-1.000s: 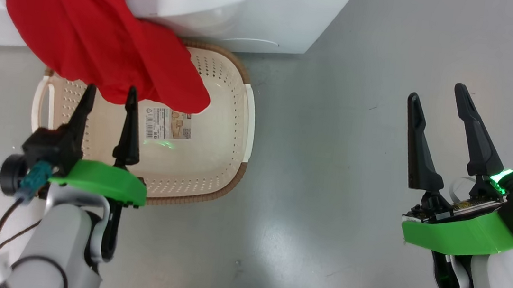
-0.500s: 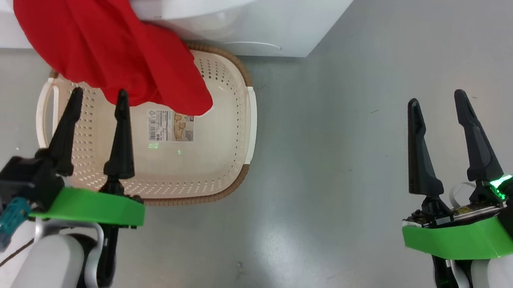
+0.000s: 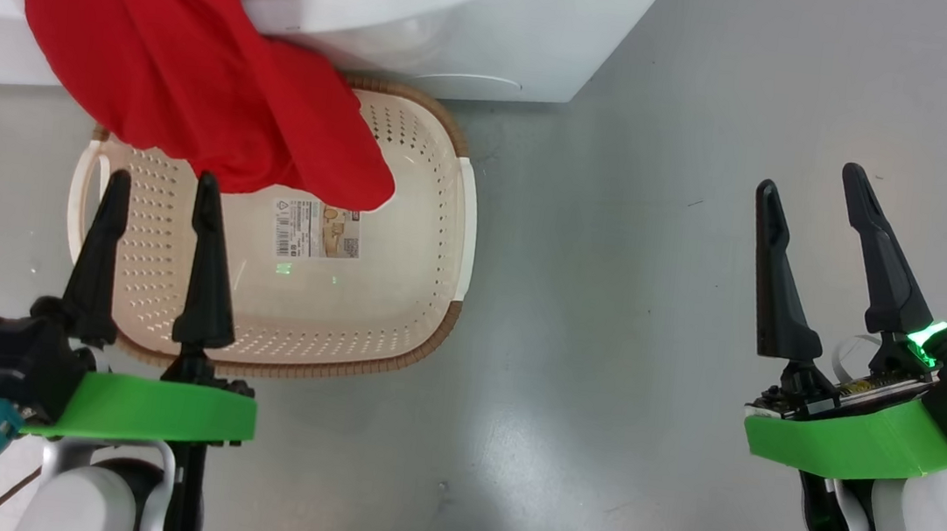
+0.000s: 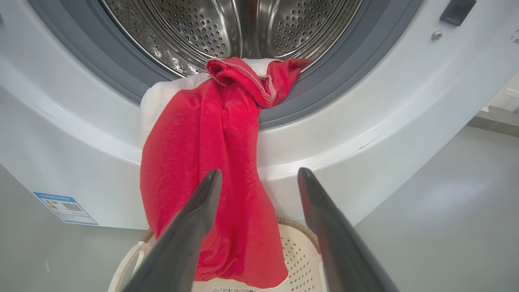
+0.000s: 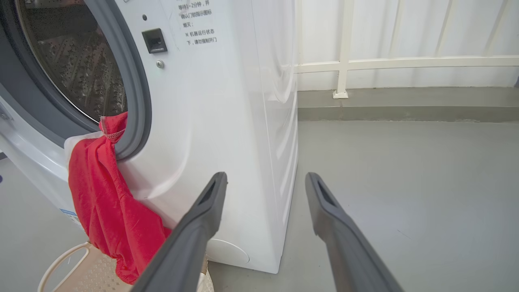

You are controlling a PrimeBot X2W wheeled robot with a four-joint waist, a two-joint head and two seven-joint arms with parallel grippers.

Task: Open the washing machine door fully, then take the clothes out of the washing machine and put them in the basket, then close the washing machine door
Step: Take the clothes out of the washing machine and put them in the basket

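Released, the left hand (image 3: 163, 175) points at the clothes (image 3: 194, 78), seemingly clear; right hand (image 3: 809, 176) released too.

The washing machine (image 4: 365, 134) has a smooth, glossy white shell; inside its opening the drum (image 4: 194, 24) is bright perforated steel, ringed by a matt grey rubber seal (image 4: 332, 77). Over the machine's lip hang the clothes (image 4: 202, 162), soft matt red cloth with a white panel and stitched hem. At the machine's foot the basket (image 3: 407, 311) is smooth cream perforated plastic with a brown woven-look rim and a paper sticker (image 3: 316, 230). The floor (image 3: 653, 319) beside the machine is grey, smooth, faintly shiny.
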